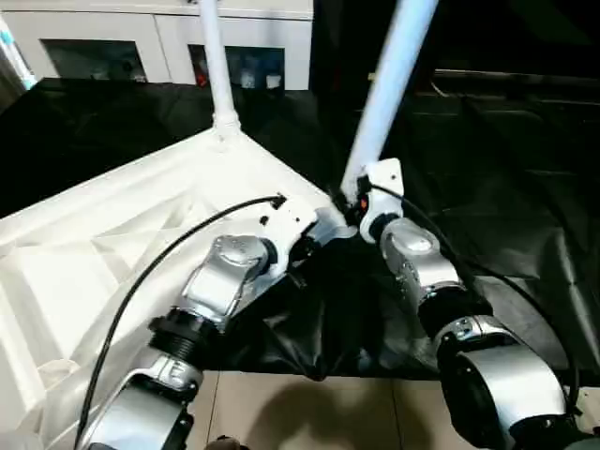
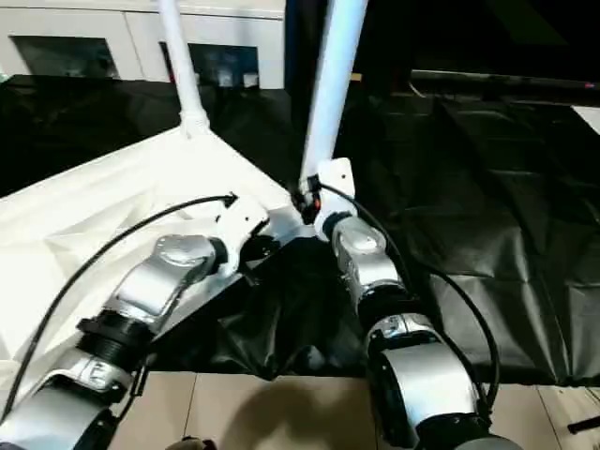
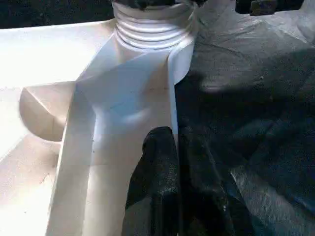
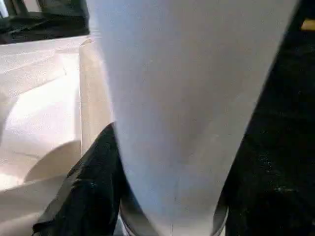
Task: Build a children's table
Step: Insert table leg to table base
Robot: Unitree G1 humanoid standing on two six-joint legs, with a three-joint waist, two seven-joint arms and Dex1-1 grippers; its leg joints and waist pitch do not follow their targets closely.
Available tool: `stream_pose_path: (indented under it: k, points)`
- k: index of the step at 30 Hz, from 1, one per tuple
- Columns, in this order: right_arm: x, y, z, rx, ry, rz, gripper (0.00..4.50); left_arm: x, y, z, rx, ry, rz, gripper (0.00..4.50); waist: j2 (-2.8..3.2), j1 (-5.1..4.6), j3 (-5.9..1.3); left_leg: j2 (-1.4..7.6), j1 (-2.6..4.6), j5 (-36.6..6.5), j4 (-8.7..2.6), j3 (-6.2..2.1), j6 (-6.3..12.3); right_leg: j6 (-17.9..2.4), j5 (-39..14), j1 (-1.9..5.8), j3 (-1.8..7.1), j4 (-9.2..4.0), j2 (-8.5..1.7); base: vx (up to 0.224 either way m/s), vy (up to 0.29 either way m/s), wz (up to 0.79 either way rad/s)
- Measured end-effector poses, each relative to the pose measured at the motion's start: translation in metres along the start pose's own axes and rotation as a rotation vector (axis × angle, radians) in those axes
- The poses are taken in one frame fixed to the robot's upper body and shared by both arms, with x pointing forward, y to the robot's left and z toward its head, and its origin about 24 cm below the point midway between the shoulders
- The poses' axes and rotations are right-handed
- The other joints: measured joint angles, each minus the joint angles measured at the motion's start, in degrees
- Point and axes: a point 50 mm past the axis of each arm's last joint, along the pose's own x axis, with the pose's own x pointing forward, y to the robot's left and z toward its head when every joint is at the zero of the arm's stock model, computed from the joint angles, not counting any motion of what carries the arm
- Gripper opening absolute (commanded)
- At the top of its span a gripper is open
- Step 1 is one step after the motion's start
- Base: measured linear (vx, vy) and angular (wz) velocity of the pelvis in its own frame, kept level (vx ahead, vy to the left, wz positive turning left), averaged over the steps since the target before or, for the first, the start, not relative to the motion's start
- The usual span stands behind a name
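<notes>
Your bench point(image 1: 525, 159) is draped in black sheet, and the table point(image 1: 112, 244) lies on it upside down, ribbed underside up, filling the left half of the head views with one corner pointing toward the middle. White cabinet point(image 1: 141, 37) with glass doors stands behind, along the far edge. Two legs are up: the far leg point(image 1: 214, 66) stands straight in its corner socket, the near leg point(image 1: 389, 89) rises from the near corner, leaning right in the left eye view. Your right arm reaches to the base of the near leg; right hand point(image 1: 354, 208) sits at that base, one black finger point(image 4: 86, 191) lying against the leg's side. Can't tell whether it's clamped on the leg or just open around it. Your left hand point(image 3: 177, 162) is closed on the table's edge rib, one finger on each side, just short of the threaded socket point(image 3: 152, 29). Pale floor point(image 1: 309, 412) shows below the bench edge.
</notes>
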Motion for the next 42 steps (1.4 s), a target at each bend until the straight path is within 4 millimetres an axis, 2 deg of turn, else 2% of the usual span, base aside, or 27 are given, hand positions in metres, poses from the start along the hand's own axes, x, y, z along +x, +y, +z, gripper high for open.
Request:
stream_pose_path:
  k: [6,14,26,33,39,42]
  points:
    - [-0.004,-0.003,-0.013,0.032,0.070,0.025,3.50,-0.004,0.001,0.001,0.026,-0.007,-0.041,0.00,0.01,0.12,0.01,0.00,-0.41,0.0,0.09,0.13,0.09,0.0,0.0,-0.31,0.06,0.01,0.00,0.000,0.000,0.00]
    - [-0.012,-0.009,-0.012,-0.006,0.065,0.161,4.12,-0.008,0.003,-0.001,0.040,-0.009,-0.086,0.00,0.01,0.21,0.01,0.03,-0.61,0.0,0.27,0.14,0.22,0.0,0.1,-0.43,0.04,0.08,0.00,0.000,0.000,0.00]
    - [-0.052,-0.032,-0.014,-0.166,0.107,0.444,4.12,-0.021,0.003,-0.008,0.123,-0.017,-0.282,0.00,0.11,1.54,0.03,0.08,-0.95,-0.3,1.11,0.12,0.81,0.2,0.2,-0.42,0.05,0.14,-0.05,0.000,0.000,0.00]
    - [-0.075,-0.031,-0.016,-0.209,0.139,0.612,4.12,-0.029,0.000,-0.013,0.169,-0.006,-0.429,0.00,0.30,2.44,0.01,0.08,-1.02,-0.3,1.37,0.12,0.81,0.2,0.4,-0.39,0.06,0.16,-0.10,0.000,0.000,0.00]
    - [-0.086,-0.032,-0.015,-0.213,0.158,0.691,4.12,-0.032,-0.002,-0.015,0.201,-0.008,-0.496,0.00,0.48,2.79,0.03,0.09,-1.01,-0.3,1.54,0.12,0.80,0.2,0.6,-0.37,0.20,0.16,-0.12,0.000,0.000,0.00]
    - [-0.091,-0.032,-0.014,-0.232,0.179,0.731,3.77,-0.033,-0.002,-0.017,0.211,-0.003,-0.526,0.00,0.56,3.14,-0.02,0.08,-1.00,-0.3,1.56,0.13,0.80,0.3,0.6,-0.37,0.23,0.16,-0.12,0.000,0.000,0.00]
